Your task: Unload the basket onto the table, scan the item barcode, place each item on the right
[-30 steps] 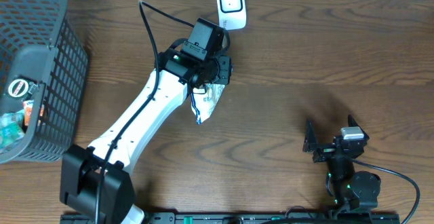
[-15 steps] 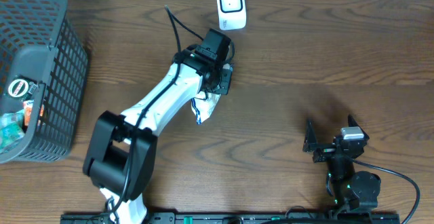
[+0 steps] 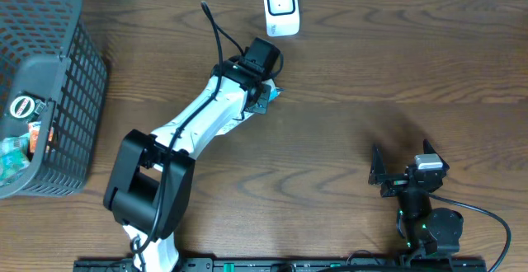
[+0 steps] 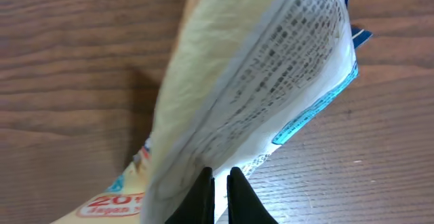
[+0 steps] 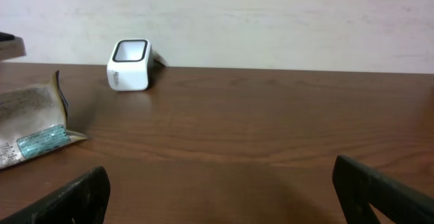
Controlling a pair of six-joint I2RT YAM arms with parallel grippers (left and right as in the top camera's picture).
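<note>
Left gripper, jaws closed, pinches a white-and-blue packet near the white scanner on the desk. The packet's red label shows "20" and "Japan"; the fine print is unreadable. Right gripper jaws gape wide.

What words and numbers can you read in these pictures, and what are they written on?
"20": in a red oval on the crinkly white plastic packet, low in the left wrist view; the rest is cut off.
"Japan": seemingly, just beneath it; what follows is blurred.
Grey small print across the packet: too blurred to read.
Teal label on the packet: too small to read.
White box-shaped scanner: no readable writing.
</note>
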